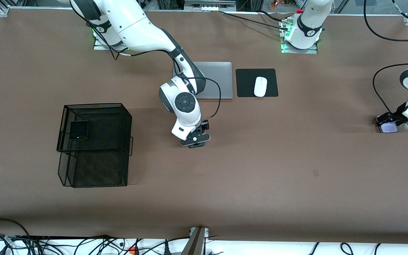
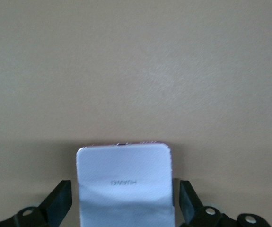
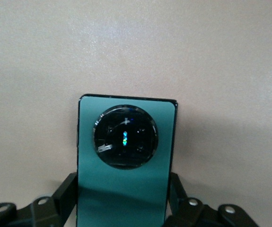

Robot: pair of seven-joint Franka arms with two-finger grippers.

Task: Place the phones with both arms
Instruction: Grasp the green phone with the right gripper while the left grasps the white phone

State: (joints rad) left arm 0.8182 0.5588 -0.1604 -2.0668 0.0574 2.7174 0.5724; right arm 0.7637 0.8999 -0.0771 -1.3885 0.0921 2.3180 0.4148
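The small black phone (image 1: 79, 130) lies in the upper tier of a black mesh basket (image 1: 94, 179). My right gripper (image 1: 195, 140) is low over the middle of the table. In the right wrist view the right gripper (image 3: 122, 179) has its fingers (image 3: 68, 189) pressed on both long edges of the dark green phone (image 3: 125, 187) with the round camera ring. My left gripper (image 1: 388, 121) is low at the left arm's end of the table, over the lilac-white phone (image 1: 389, 128). In the left wrist view the left gripper (image 2: 125, 188) straddles that phone (image 2: 124, 184) with a gap on each side.
A silver laptop (image 1: 214, 79) lies closed near the robots' bases, partly under the right arm. Beside it a white mouse (image 1: 260, 86) sits on a black pad (image 1: 246, 83). Cables run along the table edge nearest the front camera.
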